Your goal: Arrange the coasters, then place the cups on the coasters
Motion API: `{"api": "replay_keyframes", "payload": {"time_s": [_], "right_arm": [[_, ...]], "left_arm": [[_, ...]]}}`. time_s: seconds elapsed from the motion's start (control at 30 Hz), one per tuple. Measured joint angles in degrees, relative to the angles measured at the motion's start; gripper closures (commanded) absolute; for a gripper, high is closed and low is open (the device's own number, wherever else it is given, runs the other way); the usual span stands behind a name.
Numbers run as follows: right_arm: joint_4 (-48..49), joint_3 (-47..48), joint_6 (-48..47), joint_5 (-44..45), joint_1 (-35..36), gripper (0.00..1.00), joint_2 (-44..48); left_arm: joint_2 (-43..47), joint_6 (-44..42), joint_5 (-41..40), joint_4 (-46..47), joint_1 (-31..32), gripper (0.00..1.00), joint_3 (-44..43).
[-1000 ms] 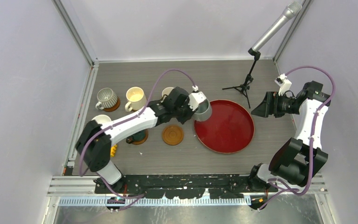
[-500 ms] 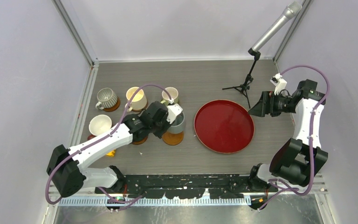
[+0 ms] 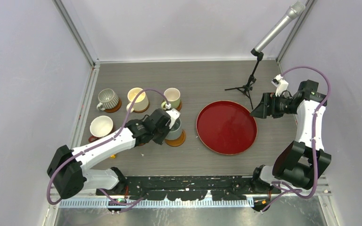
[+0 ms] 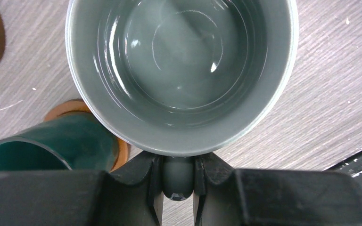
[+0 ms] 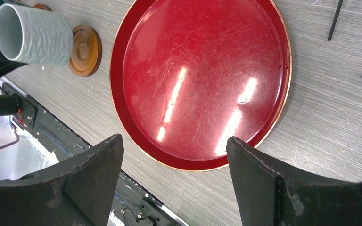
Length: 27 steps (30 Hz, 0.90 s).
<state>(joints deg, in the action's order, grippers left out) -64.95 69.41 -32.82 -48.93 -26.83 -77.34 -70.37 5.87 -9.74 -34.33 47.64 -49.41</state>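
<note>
My left gripper (image 4: 178, 165) is shut on the handle of the grey-blue cup (image 4: 179, 70). It holds the cup upright over a brown coaster (image 3: 176, 140) left of the red tray. Whether the cup rests on that coaster (image 5: 85, 50) I cannot tell. The right wrist view shows the same cup (image 5: 33, 34) from the side. A dark teal cup (image 4: 42, 146) stands on a coaster beside it. Ribbed grey-white (image 3: 107, 98), cream (image 3: 137, 98), pale green (image 3: 172, 96) and white (image 3: 101, 126) cups each sit on a coaster. My right gripper (image 3: 257, 111) hangs open at the tray's right edge, with nothing between its fingers.
The large red round tray (image 3: 226, 127) lies right of centre with nothing on it. A microphone on a black tripod (image 3: 246, 87) stands behind it. A small yellow object (image 3: 115, 152) lies near the left arm. Metal frame rails border the table on the left and at the front.
My left arm carried the grey-blue cup from the tray's left edge, leftward and nearer, to above the coaster. The right gripper drifted slightly left, still open.
</note>
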Motion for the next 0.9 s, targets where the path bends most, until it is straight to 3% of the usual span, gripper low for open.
{"api": "replay_keyframes", "payload": {"time_s": [0.5,0.9], "right_arm": [[0.0,-0.74,0.0,1.09,0.0,0.16,0.5],[0.0,-0.85,0.0,1.11,0.0,0.16,0.5]], "left_arm": [[-1.09,7.21,-1.42,1.07,2.99,1.0,2.29],[-3.67,8.31,-2.8,4.7,5.33,1.0,2.97]]}}
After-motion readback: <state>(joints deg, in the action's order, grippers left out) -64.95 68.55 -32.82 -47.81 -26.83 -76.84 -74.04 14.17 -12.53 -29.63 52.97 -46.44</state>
